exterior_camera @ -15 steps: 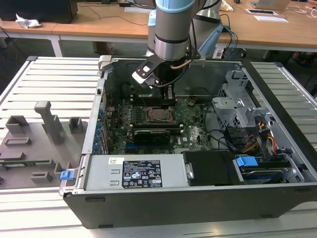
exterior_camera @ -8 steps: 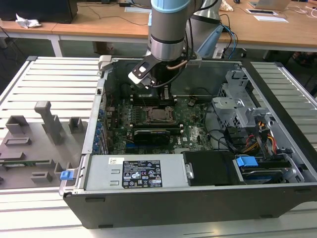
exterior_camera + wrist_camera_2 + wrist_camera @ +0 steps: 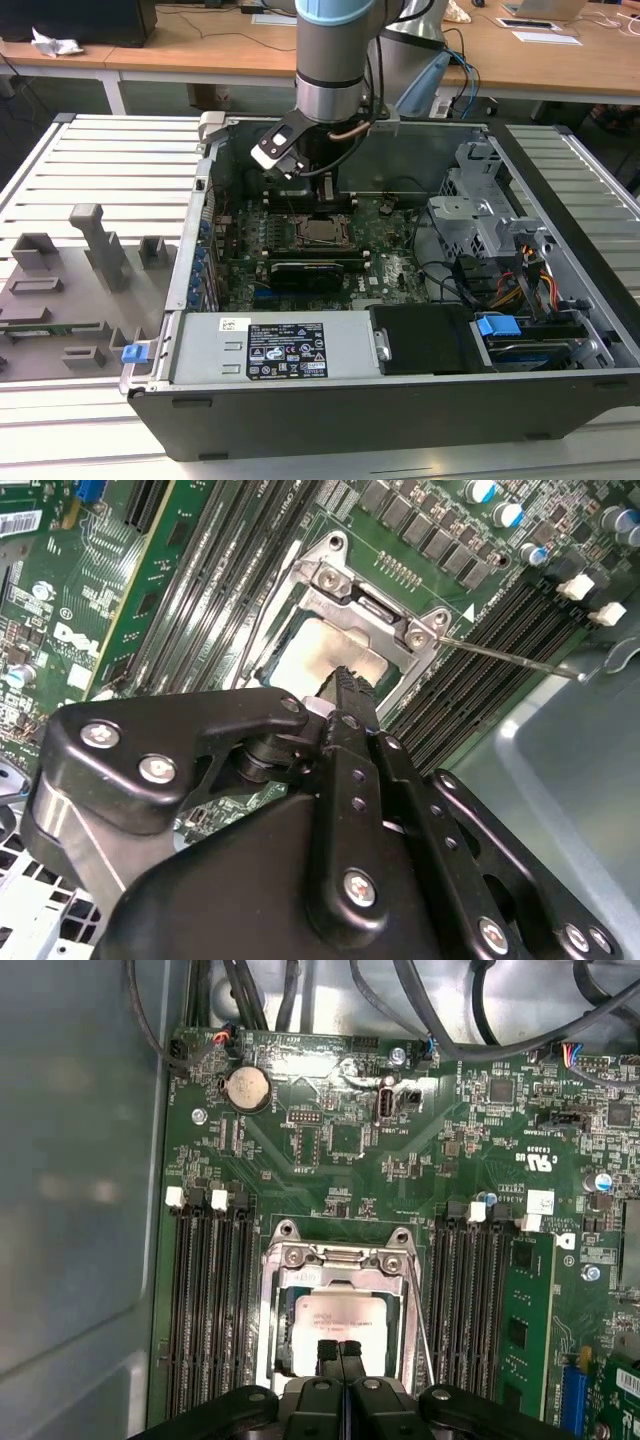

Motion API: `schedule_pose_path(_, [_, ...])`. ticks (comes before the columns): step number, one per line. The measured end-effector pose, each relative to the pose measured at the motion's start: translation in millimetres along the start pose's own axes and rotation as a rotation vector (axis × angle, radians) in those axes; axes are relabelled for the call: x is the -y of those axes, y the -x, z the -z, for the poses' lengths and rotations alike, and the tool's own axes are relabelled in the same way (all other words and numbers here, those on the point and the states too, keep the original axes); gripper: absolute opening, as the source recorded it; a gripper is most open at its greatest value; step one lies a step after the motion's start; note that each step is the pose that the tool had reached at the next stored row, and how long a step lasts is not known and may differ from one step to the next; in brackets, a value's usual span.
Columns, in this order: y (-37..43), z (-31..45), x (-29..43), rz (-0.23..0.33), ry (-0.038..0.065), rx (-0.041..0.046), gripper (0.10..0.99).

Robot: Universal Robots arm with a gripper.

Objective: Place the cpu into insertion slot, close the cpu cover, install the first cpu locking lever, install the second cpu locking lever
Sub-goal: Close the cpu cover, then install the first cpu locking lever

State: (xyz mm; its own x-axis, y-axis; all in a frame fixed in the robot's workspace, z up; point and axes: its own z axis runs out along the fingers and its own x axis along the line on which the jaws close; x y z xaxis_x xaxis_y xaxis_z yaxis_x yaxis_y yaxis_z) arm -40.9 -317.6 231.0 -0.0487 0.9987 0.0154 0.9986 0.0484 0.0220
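The gripper (image 3: 340,1348) has its two black fingers clenched flat against each other with nothing between them, and the cpu (image 3: 338,1318) lies directly beneath and just ahead of the tips, so any push goes straight down onto the socket rather than sideways. Whether the tips actually touch the metal I cannot tell. The cpu sits flat in the insertion slot (image 3: 283,1232) near the middle of the motherboard (image 3: 340,1150), flanked on both sides by banks of memory slots (image 3: 205,1300) that run parallel to the socket's sides. Its dull silver top shows through the square window of the cpu cover (image 3: 340,1257), which appears lowered over it. In the second wrist view a thin wire locking lever (image 3: 510,658) stands off from the socket's corner, its long axis reaching out across the memory slots towards the wall of the computer case (image 3: 400,400), seemingly not latched
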Motion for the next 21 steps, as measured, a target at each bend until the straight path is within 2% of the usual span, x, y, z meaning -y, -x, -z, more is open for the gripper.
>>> schedule_pose_path(4, [-0.1,0.1,2.0,0.0,0.0,0.0001,0.106])
schedule_pose_path(10, [-0.2,6.0,1.9,0.0,0.0,0.0011,0.106])
schedule_pose_path(13, [-0.2,10.6,1.9,0.0,0.0,0.0069,0.106])
schedule_pose_path(15, [-0.4,18.0,1.7,0.0,0.0,0.0106,0.106])
schedule_pose_path(21, [-0.5,21.9,1.6,0.0,0.0,0.0118,0.106])
